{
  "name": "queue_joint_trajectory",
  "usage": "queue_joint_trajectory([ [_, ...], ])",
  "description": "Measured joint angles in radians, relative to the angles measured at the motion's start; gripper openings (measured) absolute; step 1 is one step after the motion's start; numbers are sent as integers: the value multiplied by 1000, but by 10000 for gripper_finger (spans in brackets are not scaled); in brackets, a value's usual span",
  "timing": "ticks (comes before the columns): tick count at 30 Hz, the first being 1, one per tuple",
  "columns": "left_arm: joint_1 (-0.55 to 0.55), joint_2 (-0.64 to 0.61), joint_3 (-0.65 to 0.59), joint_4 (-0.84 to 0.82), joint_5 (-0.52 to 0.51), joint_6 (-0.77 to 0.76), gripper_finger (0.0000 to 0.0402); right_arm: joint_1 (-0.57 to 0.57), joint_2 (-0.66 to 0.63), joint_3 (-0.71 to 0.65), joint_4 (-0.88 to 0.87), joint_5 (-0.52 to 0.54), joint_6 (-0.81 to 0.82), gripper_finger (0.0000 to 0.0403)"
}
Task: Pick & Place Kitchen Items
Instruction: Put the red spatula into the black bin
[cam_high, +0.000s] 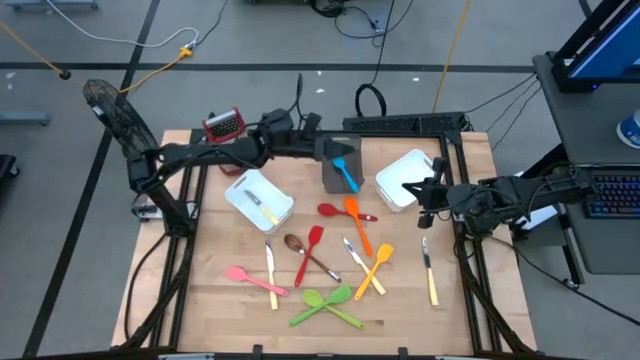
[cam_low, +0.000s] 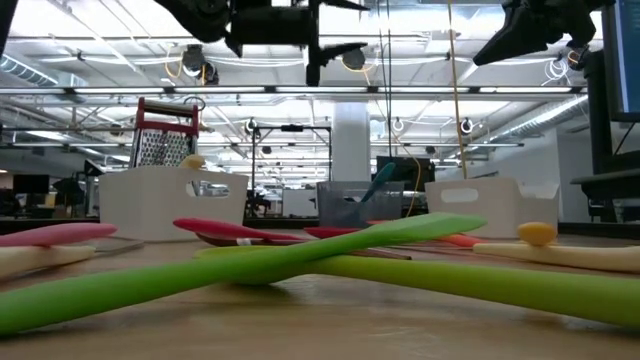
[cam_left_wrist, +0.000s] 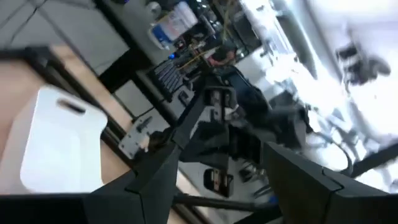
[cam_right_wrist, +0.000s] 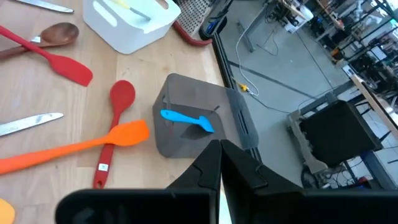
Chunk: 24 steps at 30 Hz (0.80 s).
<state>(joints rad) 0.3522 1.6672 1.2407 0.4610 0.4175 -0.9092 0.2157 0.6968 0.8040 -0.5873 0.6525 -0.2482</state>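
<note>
- The blue spatula lies in the dark grey bin.
- The left claw hovers over that bin, fingers wide apart, empty.
- The right claw hangs right of the bin, over a white bin, pinched closed, empty.
- Other utensils lie on the desk before the bin.

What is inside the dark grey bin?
A blue spatula lies inside the dark grey bin, its end poking above the rim. Nothing else shows in it; the bottom beneath the spatula is covered.

Overhead looks down; low view level, sharing crossed green spatulas.
</note>
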Motion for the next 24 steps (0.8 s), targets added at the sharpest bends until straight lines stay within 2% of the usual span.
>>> queue_joint_trajectory([
  [4, -47, -20, 0, -63, -12, 167, 239, 0, 0, 0, 0, 0, 1, 4],
  [7, -106, -19, 0, -141, -79, 282, 239, 0, 0, 0, 0, 0, 0, 4],
  [13, -260, -19, 0, -356, -333, 455, 239, 0, 0, 0, 0, 0, 0, 4],
  [17, -349, -18, 0, -451, -473, 489, 239, 0, 0, 0, 0, 0, -1, 4],
  [24, -440, -18, 0, -581, -642, 485, 239, 0, 0, 0, 0, -1, 0, 4],
])
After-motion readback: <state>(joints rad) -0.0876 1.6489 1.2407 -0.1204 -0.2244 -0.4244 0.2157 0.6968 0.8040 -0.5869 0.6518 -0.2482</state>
